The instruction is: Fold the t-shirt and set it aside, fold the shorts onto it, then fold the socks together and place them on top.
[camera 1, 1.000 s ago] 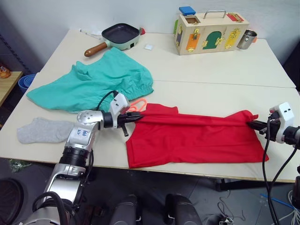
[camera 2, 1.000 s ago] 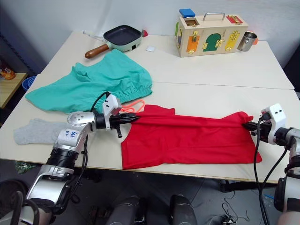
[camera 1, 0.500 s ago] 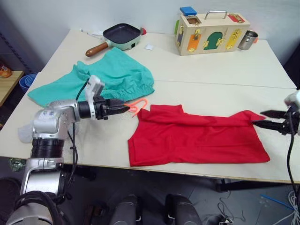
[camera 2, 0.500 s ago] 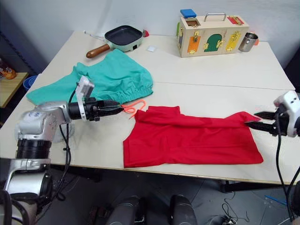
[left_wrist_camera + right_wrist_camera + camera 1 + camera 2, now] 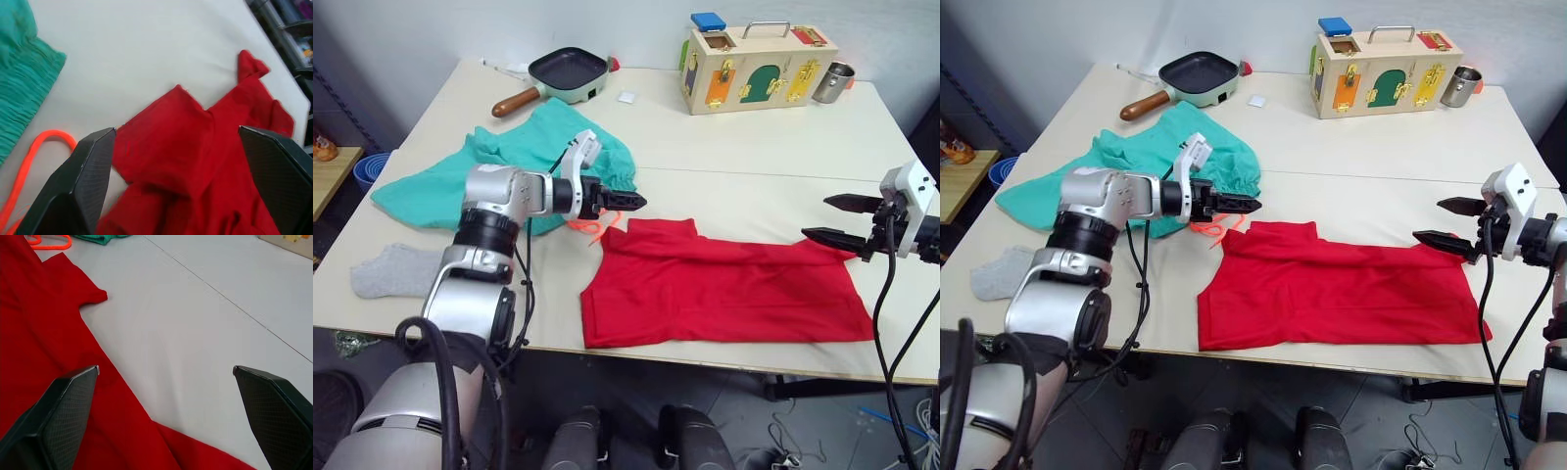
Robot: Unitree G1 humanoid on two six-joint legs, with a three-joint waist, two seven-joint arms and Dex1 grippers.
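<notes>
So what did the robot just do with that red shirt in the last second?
Both pincers let go of the bright red cotton t-shirt. The left pincer drew back and rose toward the teal-green shorts; the right pincer opened and lifted off the shirt's far end. The shirt lies folded lengthwise; shorts and grey sock stayed put.

Red t-shirt (image 5: pixel 720 289) is folded into a long flat strip. Teal shorts (image 5: pixel 519 166) sit bunched just beyond its collar end, orange drawstring (image 5: pixel 597 223) trailing toward it. One grey sock (image 5: pixel 393 270) lies nearer than the shorts.
</notes>
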